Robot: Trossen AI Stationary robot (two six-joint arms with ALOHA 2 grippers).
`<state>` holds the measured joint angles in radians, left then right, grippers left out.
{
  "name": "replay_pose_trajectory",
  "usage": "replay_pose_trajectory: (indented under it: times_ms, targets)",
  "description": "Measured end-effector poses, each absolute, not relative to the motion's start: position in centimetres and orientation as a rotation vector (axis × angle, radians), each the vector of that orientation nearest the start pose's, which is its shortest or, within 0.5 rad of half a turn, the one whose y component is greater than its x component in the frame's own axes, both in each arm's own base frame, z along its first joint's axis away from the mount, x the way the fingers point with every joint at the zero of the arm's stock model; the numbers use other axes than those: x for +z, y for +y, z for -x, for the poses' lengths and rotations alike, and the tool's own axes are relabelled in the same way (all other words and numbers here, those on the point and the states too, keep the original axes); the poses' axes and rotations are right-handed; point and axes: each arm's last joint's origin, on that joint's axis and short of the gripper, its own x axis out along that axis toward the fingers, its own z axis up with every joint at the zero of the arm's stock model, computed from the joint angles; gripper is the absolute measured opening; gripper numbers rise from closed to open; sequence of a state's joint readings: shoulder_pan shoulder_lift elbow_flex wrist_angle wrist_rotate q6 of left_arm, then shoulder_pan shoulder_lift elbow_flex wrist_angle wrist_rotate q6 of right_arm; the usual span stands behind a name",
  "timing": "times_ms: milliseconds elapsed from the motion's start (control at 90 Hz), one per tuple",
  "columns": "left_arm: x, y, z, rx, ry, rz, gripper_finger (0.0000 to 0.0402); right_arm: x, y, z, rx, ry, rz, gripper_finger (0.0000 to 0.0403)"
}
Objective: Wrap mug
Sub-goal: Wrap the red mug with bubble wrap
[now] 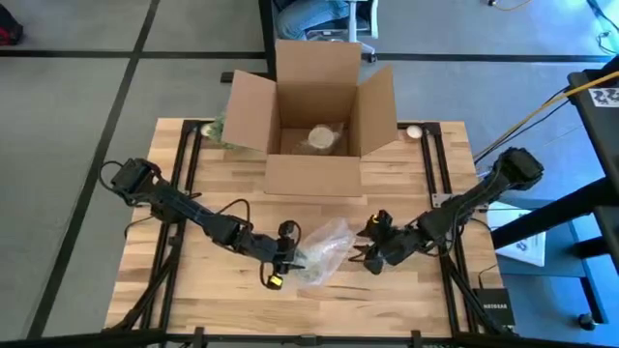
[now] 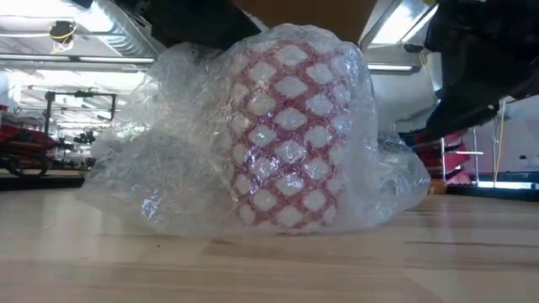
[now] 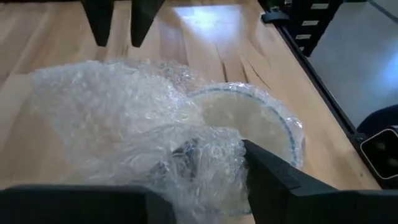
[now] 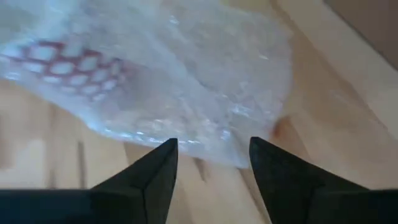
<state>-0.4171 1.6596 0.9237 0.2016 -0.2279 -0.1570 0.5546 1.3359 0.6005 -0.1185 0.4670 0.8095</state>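
Mug (image 2: 290, 135): nearest the low camera, upright on the counter (image 1: 193, 290), red with a white lattice pattern, seen through bubble wrap (image 1: 324, 249); open mouth visible in the left wrist view, only partly covered.
Bubble wrap: draped round the mug, bunched loosely on the left arm's side of it, trailing onto the wood on the other.
Cardboard box (image 1: 314, 126): behind the mug at the counter's far edge, flaps open, a pale round item inside.
Left gripper (image 1: 280, 256): right against the mug; jaws closed onto a gathered fold of wrap just beside the mug's rim.
Right gripper (image 1: 372, 249): just beside the mug's wrapped far side; jaws moderately open, empty, tips pointed at the loose trailing edge of wrap, not touching it as far as could be seen.
Step in hand, judged: folding the loose film over the mug.
How to do it well: keep the left pinch firm to steady the bundle; take the free edge low near the wood with the right jaws, pull it snug over the mouth; avoid tipping the mug.
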Motion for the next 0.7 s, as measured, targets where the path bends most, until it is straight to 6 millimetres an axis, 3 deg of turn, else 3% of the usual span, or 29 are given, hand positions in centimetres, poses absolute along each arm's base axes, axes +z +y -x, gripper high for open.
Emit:
replay_pose_trajectory:
  times_ms: [156, 356, 444, 522, 644, 700]
  targets:
    - [19.8, -13.4, -32.1, -0.142, 0.518, -0.016, 0.0104, 16.5, 11.4, -22.4, -0.167, 0.662, -0.353, 0.0186]
    - [19.8, -13.3, -32.1, -0.139, 0.516, -0.015, 0.0104, 14.8, 10.3, -23.9, -0.214, 0.67, -0.19, 0.0186]
    - [19.8, -13.3, -32.2, -0.137, 0.516, -0.014, 0.0104, 14.7, 10.4, -24.6, -0.147, 0.667, -0.202, 0.0176]
    - [19.8, -13.3, -32.2, -0.137, 0.516, -0.015, 0.0104, 15.3, 10.9, -25.3, -0.067, 0.634, -0.222, 0.014]
    - [19.7, -13.2, -32.1, -0.135, 0.525, -0.015, 0.0104, 16.5, 11.9, -25.9, 0.023, 0.563, -0.212, 0.0038]
    - [19.7, -13.2, -32.2, -0.133, 0.525, -0.015, 0.0104, 17.2, 12.1, -26.4, 0.047, 0.537, -0.194, 0.0013]
